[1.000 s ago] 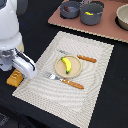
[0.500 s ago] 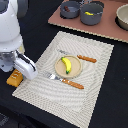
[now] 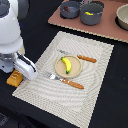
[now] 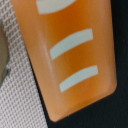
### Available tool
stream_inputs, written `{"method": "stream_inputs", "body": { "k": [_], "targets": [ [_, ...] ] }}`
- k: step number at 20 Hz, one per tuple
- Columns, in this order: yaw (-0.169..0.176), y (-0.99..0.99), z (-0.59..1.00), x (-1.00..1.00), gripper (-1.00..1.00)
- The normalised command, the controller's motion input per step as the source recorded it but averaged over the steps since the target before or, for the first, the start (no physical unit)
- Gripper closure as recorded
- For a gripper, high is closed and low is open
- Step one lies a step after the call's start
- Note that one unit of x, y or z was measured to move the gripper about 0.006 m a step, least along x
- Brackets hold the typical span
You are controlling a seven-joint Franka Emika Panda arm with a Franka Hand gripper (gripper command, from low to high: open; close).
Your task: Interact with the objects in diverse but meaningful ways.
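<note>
Black desk point(image 3: 115, 85) carries everything, with a pink board point(image 3: 107, 30) at its far side and a striped mat point(image 3: 92, 107) in the middle. On the board stand grey pots point(image 3: 92, 13); one holds something yellow, too small for me to name. A tan plate point(image 3: 75, 71) sits on the mat with the banana point(image 3: 66, 64) lying in it, a knife point(image 3: 86, 58) on the far side and a fork point(image 3: 67, 81) on the near side, both beside the rim.

My arm hangs over the mat's edge at the exterior view's left. The bread point(image 4: 75, 55) lies there, on the desk just beside the mat; in the wrist view it fills nearly the whole picture, pale ridges showing. My gripper point(image 3: 19, 70) is right above it, open.

I judge the banana served, and the bread the step in hand: reached, but not visibly lifted. Moving it, perhaps to the plate or a pot, remains.
</note>
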Motion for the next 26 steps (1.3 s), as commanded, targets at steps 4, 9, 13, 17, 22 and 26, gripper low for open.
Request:
{"method": "stream_inputs", "body": {
  "k": [4,9,13,17,22,26],
  "targets": [
    [0.0,-0.01,-0.2,-0.32,-1.0],
    [0.0,-0.03,-0.19,-0.32,1.0],
    [0.0,-0.04,-0.21,-0.33,1.0],
    [0.0,-0.04,-0.2,-0.35,1.0],
    [0.0,-0.04,-0.2,-0.34,1.0],
    [0.0,-0.02,-0.08,-0.28,1.0]
  ]
}}
